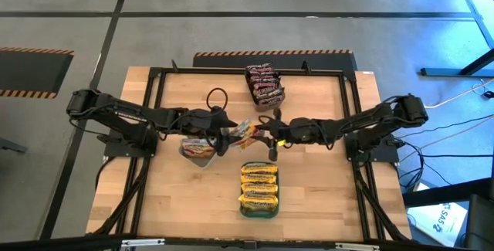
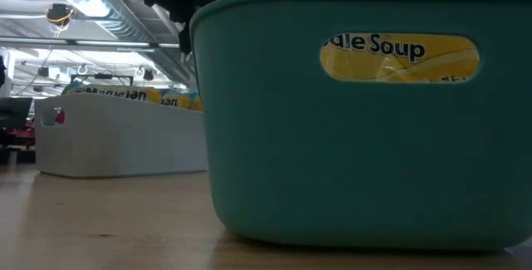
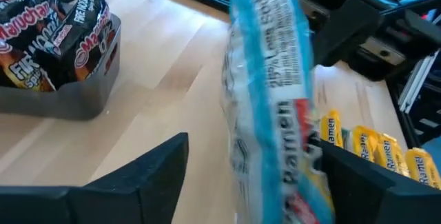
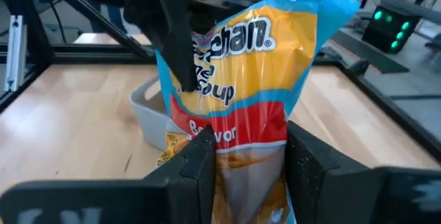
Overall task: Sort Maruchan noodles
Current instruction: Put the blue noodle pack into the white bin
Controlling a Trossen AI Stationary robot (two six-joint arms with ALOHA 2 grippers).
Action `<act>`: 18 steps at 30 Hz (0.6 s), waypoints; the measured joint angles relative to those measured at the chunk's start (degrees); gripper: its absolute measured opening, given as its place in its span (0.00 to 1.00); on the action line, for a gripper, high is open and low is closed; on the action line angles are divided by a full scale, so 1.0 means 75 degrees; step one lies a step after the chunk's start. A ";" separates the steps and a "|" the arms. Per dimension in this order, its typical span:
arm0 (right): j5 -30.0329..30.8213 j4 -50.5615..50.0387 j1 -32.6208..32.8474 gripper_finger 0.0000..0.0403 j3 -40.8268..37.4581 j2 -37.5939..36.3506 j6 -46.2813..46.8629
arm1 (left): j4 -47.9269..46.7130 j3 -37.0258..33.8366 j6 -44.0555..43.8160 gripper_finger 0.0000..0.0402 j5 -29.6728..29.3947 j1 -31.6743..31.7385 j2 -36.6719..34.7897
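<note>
- Maruchan noodles packet [image 4: 238, 107], blue, yellow and red, hangs mid-air between both arms over the middle of the surface [image 1: 316, 189]
- Right claw [image 4: 241, 172] is clamped on one end of it; left claw [image 3: 255, 182] stands apart around the other end, seemingly not gripping
- Likely light, with crinkly, slippery film over a brittle block; grip a flat end firmly without crushing it
- Grey tray [image 1: 199, 150] sits just left, teal tray [image 1: 259, 189] of yellow packets near, dark packets [image 1: 264, 84] far
- Open wood lies right and near-left; the arms crowd the centre
</note>
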 joint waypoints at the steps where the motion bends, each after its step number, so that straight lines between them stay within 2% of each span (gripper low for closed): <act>1: -0.0051 0.0004 0.0000 0.29 0.0079 0.0026 -0.0051 | 0.0037 0.0000 -0.0004 0.68 0.0025 0.0006 0.0000; 6: -0.0183 -0.0018 0.0000 0.29 0.0490 0.0228 -0.0238 | 0.0321 0.0000 -0.0012 0.70 0.0031 0.0005 0.0058; 9: -0.0182 -0.0066 0.0000 0.29 0.0663 0.0316 -0.0394 | 0.0349 0.0000 0.0009 0.67 0.0016 -0.0024 0.0055; 15: -0.0042 -0.0036 -0.0007 0.29 0.0721 0.0330 -0.0045 | 0.0359 0.0000 0.0180 0.46 0.0231 -0.0023 0.0055; 18: -0.0004 -0.0092 -0.0003 0.34 0.0727 0.0306 0.0178 | 0.0349 0.0000 0.0548 0.33 0.0447 -0.0021 0.0045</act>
